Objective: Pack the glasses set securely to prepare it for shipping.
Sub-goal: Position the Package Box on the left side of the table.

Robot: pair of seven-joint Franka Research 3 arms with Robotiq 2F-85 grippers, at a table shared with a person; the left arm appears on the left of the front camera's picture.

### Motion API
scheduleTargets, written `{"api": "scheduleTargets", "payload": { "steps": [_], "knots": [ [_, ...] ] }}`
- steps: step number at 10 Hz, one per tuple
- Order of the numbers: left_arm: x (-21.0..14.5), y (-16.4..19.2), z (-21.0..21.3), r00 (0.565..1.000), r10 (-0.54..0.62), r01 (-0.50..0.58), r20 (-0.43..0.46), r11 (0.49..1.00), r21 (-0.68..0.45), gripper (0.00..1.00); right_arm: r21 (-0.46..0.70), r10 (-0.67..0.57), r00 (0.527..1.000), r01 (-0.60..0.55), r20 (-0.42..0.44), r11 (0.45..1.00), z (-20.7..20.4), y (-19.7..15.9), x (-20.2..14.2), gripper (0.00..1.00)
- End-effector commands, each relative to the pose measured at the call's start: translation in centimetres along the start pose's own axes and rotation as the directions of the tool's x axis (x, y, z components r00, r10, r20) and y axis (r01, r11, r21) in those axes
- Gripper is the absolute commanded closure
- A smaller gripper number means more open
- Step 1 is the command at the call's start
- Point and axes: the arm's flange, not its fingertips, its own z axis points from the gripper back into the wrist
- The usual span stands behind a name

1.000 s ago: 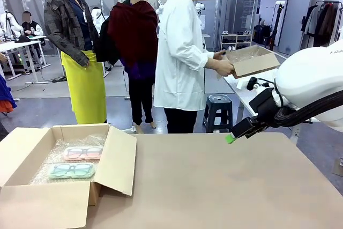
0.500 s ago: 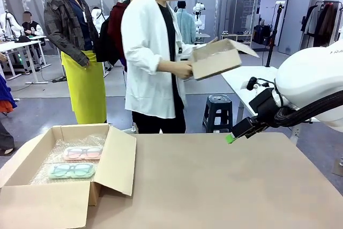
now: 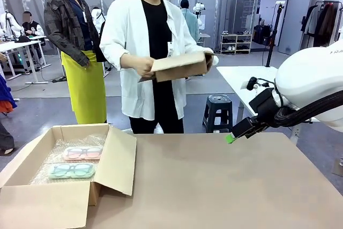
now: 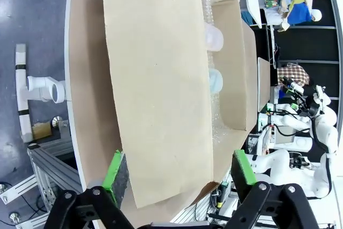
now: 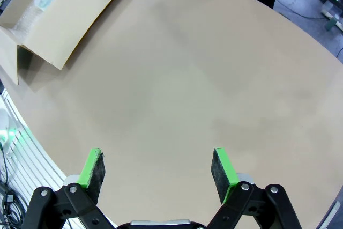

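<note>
A brown table (image 3: 214,186) fills the foreground of the front view. At about eight o'clock on it sits an open cardboard box (image 3: 64,202), flaps spread, lined with bubble wrap (image 3: 59,156). Inside lie the two cases of the glasses set, side by side: the mint green case (image 3: 71,171) nearer, the pink case (image 3: 82,153) just beyond it (spectacles show faintly through both lids).

The left gripper (image 4: 179,172) hangs above a long box flap in its own wrist view, its green-padded fingers (image 4: 116,170) spread wide and holding nothing; both cases peek out deeper in the box.

The right gripper (image 5: 158,167) hovers over bare tabletop, its fingers likewise wide apart and empty. In the front view its white arm enters from three o'clock, one green pad visible above the table's far edge.

Beyond the table, at twelve o'clock, a person in a white coat (image 3: 134,52) stands holding a second cardboard box (image 3: 179,65) in both hands.
</note>
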Motion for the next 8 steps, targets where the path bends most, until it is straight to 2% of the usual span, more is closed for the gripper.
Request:
{"api": "scheduleTargets", "payload": {
  "steps": [1,3,4,5,6,7,8],
  "knots": [
    [0.0,-0.1,0.3,1.000,-0.004,0.004,0.000,1.000,-0.006,0.03,-0.013,-0.015,1.000,0.015,0.005,1.000,-0.2,0.4,-0.2,0.00],
    [0.0,0.0,0.0,1.000,0.000,0.000,0.000,1.000,0.000,0.03,-0.013,-0.015,1.000,0.015,0.005,1.000,-0.2,0.4,-0.2,0.00],
    [0.5,-2.9,1.9,0.998,-0.054,0.051,0.031,0.995,0.084,0.03,-0.013,-0.015,1.000,0.015,0.005,1.000,-0.2,0.4,-0.2,0.00],
    [1.1,-7.3,2.9,0.988,-0.152,0.147,0.026,0.978,0.151,0.03,-0.013,-0.015,1.000,0.015,0.005,1.000,-0.2,0.4,-0.2,0.00],
    [1.6,-12.1,2.8,0.969,-0.247,0.245,-0.017,0.946,0.211,0.03,-0.013,-0.015,1.000,0.015,0.005,1.000,-0.2,0.4,-0.2,0.00],
    [2.1,-18.0,1.6,0.932,-0.350,0.363,-0.096,0.883,0.298,0.03,-0.013,-0.015,1.000,0.015,0.005,1.000,-0.2,0.4,-0.2,0.00],
    [2.8,-23.9,-0.5,0.883,-0.434,0.469,-0.177,0.818,0.333,0.03,-0.013,-0.015,1.000,0.015,0.005,1.000,-0.2,0.4,-0.2,0.00]
  ]
}}
